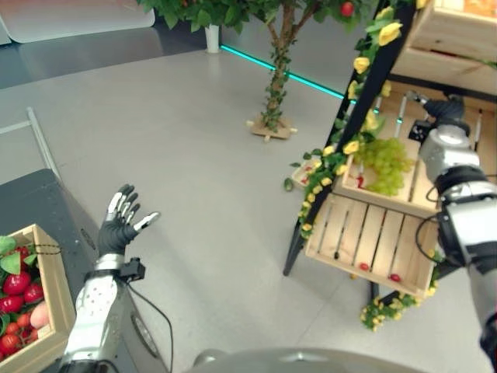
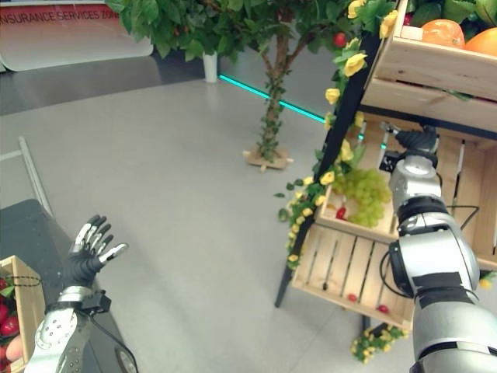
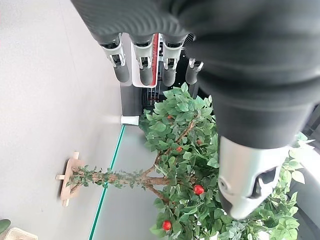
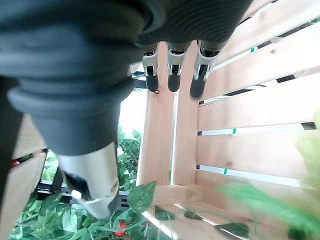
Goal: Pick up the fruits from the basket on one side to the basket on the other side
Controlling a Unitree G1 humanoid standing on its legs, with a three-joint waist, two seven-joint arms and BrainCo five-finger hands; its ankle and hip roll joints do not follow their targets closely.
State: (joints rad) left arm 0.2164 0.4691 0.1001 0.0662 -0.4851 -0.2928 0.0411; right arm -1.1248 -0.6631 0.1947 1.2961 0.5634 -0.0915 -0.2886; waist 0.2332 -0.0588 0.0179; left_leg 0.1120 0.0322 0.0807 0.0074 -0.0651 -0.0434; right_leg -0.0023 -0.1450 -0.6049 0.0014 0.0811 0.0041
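Wooden shelving (image 1: 373, 233) holds one grape bunch (image 1: 384, 165); left hand (image 1: 120, 220) and right hand (image 4: 175, 70) both spread, empty.

L arm comes in from lower left, forearm angled up, wrist roughly straight. Left hand (image 1: 120, 221) raised in free air, palm facing fwd/right, fingers (image 3: 142, 62) straight and slightly fanned, thumb (image 3: 247, 185) splayed out to the side. Holding nothing, touching nothing.

R arm comes in from lower right, extended fwd and up, near full reach, elbow almost straight. Right hand (image 2: 415, 140) at the far end of the reach, fingers (image 4: 172, 67) straight in a row, thumb (image 4: 92, 187) apart from them. Nothing in the grasp, no contact visible.
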